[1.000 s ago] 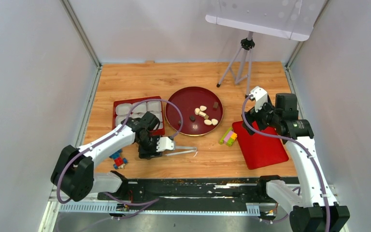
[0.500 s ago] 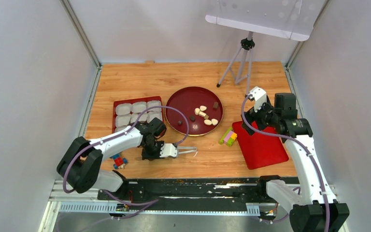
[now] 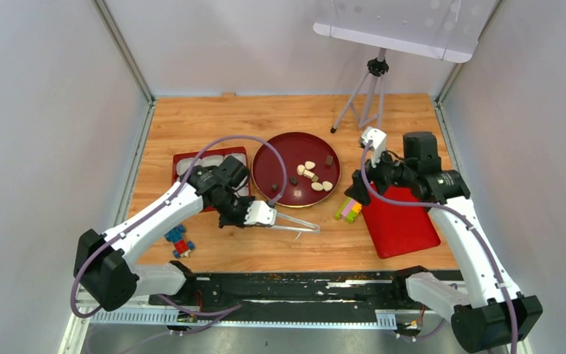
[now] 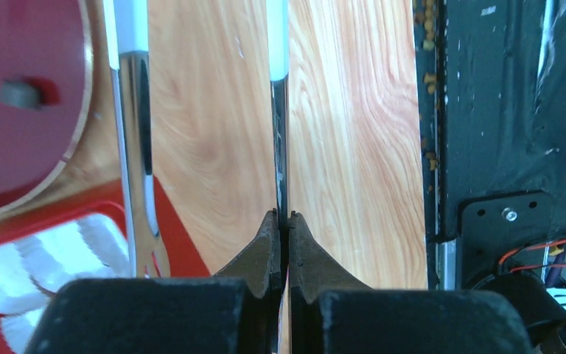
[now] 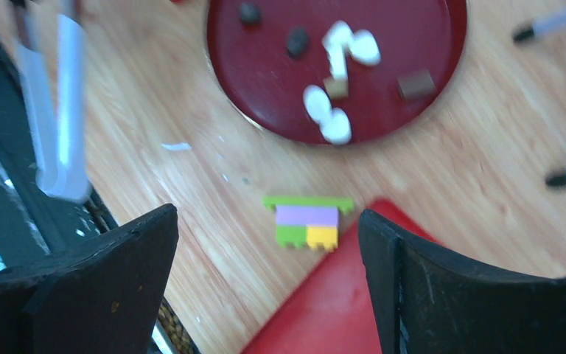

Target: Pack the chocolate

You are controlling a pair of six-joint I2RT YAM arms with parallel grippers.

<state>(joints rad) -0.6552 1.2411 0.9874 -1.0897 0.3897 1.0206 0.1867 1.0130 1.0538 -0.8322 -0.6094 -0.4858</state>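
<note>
The chocolate (image 3: 310, 175) is a loose scatter of pale cream and dark brown bites on the round dark-red plate (image 3: 284, 151); it also shows in the right wrist view (image 5: 336, 74). My left gripper (image 3: 271, 216) (image 4: 283, 215) is shut on one arm of a pair of metal tongs (image 3: 296, 222) (image 4: 278, 125), which point right, just in front of the plate. The tongs' other arm (image 4: 134, 147) stands apart from it. My right gripper (image 3: 356, 192) (image 5: 267, 215) hangs open and empty above the toy blocks (image 5: 307, 221), near the plate's right side.
A red tray of white paper cups (image 3: 184, 164) lies left of the plate, partly under my left arm. A flat red lid (image 3: 399, 225) lies at the right, small toy blocks (image 3: 179, 240) at the front left, and a tripod (image 3: 368, 88) stands at the back.
My left gripper has shut on the tongs and swung them right, toward the plate's front. My right arm has moved left, from over the red lid to over the toy blocks.
</note>
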